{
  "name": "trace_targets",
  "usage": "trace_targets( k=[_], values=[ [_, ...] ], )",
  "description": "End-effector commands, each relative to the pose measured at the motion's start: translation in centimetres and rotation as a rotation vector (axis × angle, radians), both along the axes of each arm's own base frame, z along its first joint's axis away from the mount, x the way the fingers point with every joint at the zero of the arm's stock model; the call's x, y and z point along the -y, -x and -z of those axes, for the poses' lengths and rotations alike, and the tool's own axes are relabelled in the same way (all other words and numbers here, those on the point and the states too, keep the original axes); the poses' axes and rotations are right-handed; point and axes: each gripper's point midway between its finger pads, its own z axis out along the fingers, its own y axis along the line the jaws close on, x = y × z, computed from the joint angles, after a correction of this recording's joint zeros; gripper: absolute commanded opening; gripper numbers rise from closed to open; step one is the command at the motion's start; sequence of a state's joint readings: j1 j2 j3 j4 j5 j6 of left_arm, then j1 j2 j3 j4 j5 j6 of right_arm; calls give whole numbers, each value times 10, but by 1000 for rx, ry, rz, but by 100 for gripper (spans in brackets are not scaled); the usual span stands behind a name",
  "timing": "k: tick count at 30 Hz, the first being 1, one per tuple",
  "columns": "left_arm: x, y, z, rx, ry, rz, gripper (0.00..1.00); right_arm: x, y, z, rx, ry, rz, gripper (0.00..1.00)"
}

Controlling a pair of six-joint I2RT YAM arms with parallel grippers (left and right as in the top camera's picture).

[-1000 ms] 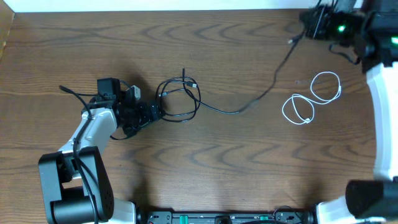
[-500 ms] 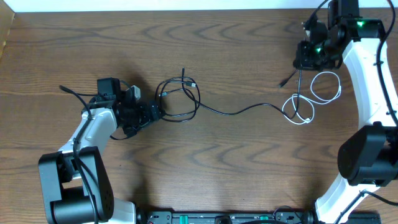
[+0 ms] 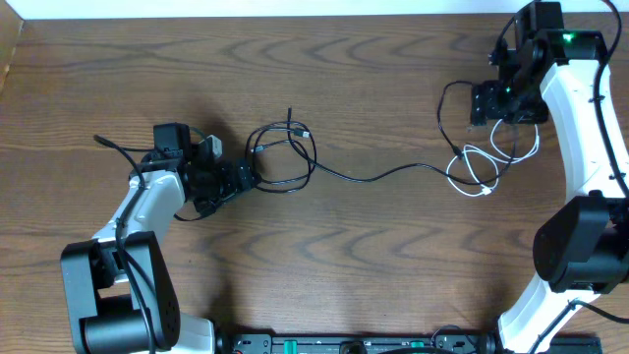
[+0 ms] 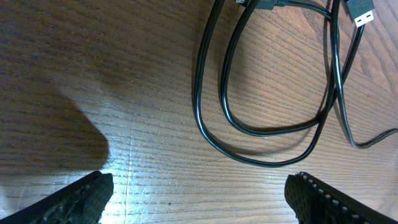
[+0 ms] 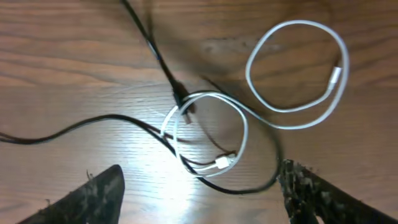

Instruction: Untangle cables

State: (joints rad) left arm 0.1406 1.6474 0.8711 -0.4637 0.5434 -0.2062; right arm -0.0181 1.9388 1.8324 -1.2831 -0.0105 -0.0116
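Observation:
The black cable [image 3: 373, 177] is coiled in loops [image 3: 283, 157] at the left and runs right across the table. Its far end curls up [image 3: 444, 103] and lies across the white cable [image 3: 488, 157]. In the right wrist view the black cable [image 5: 149, 50] crosses the white cable's lower loop [image 5: 239, 124], and the white plug [image 5: 224, 163] lies inside that loop. My right gripper [image 5: 202, 193] [image 3: 484, 103] hovers open above this crossing, holding nothing. My left gripper [image 4: 199, 202] [image 3: 231, 180] stands open just left of the black coil [image 4: 267, 130], apart from it.
A USB plug [image 4: 359, 9] of the black cable lies at the coil's top. The table's far edge [image 3: 295, 16] meets a white wall behind the right arm [image 3: 580, 108]. Bare wood spreads across the middle and front.
My right gripper came down from the far right corner with the black cable's end, then opened and let it go over the white cable. The left arm has not moved.

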Motion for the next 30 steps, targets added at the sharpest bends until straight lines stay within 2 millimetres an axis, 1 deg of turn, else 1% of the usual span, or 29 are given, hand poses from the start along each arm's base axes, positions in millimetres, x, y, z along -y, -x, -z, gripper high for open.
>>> trace_targets(
  k=[1,4,8,10,12,15,17,20,22,26,29,30],
  values=[
    [-2,2,3,-12,-5,-4,93,5,-5,2,11,27,9,79],
    [-2,2,3,-12,-5,-4,93,-2,-7,2,17,16,3,79],
    [-2,2,3,-12,-5,-4,93,-8,-8,2,21,17,-14,82],
    [-2,2,3,-12,-5,-4,93,-10,-11,1,36,17,-19,84],
    [-2,2,3,-12,-5,-4,93,-14,-16,0,55,11,-26,82],
    [-2,2,3,-12,-5,-4,93,-36,-18,-1,65,-64,-67,78],
    [-2,2,3,-12,-5,-4,93,-57,-17,-3,70,-130,-141,74],
    [-2,2,3,-12,-5,-4,93,-96,-13,-8,87,-243,-304,72],
    [-2,2,3,-12,-6,-4,93,-119,-9,-12,100,-294,-397,68],
    [-2,2,3,-12,-5,-4,93,-159,-2,-16,125,-332,-535,60],
    [-2,2,3,-12,-5,-4,93,-186,1,-18,148,-336,-600,56],
    [-2,2,3,-12,-5,-4,93,-194,2,-19,156,-337,-621,53]
  ],
)
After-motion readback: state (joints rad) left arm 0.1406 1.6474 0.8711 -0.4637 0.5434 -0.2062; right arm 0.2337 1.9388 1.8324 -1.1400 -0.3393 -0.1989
